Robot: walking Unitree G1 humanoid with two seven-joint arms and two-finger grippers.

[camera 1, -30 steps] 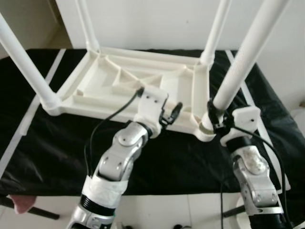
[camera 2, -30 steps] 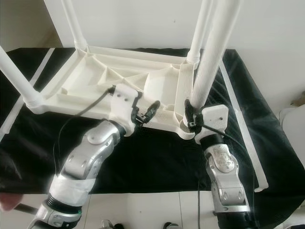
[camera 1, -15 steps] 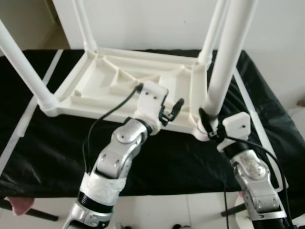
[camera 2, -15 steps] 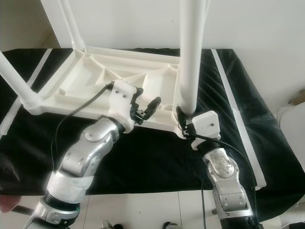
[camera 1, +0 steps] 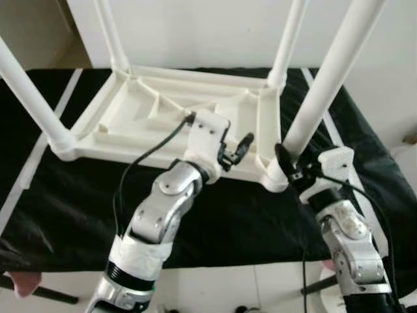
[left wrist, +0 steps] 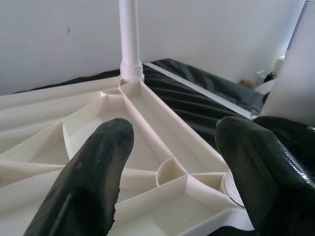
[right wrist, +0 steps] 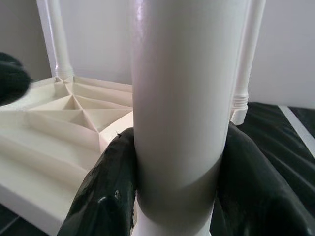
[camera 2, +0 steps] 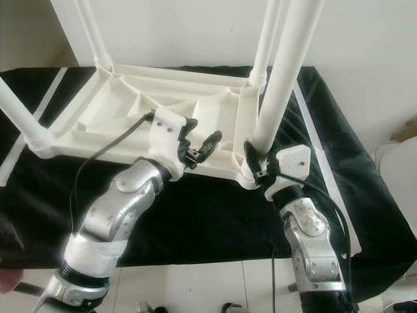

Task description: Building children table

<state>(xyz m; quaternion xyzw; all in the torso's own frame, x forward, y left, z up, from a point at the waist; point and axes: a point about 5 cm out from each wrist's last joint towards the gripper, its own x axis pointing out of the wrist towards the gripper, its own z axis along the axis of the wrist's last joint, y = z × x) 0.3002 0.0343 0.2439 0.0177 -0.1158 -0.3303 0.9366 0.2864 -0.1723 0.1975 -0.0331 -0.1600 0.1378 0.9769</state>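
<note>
lying upside down on the black-covered bench (camera 1: 215, 215), the white children table (camera 1: 163, 117) has its ribbed underside facing up and a leg rising from each corner.

right hand (camera 2: 255, 160) at about 4 o'clock in the head views, at the table's near right corner. its two black fingers (right wrist: 106, 196) are pinched on the near right leg (camera 1: 319, 91), just above the corner socket, one finger on each side of the tube. this leg tilts away toward 1 o'clock; its top runs out of frame.

left hand (camera 1: 238, 149) near centre, hovering over the near edge of the table frame, between the middle ribs and the near right corner. fingers (left wrist: 93, 177) spread apart, nothing between them. in the left wrist view the open ribbed compartments and a small round boss lie beyond the gap, and the far right leg (left wrist: 130, 39) stands upright in its socket.

far left leg (camera 1: 111, 32) at 11 o'clock, upright. near left leg (camera 1: 26, 91) at 9 o'clock, leaning outward.

white strips (camera 1: 39, 156) run along the black cover on both sides of the table. plain white wall (camera 1: 208, 26) behind the bench.
</note>
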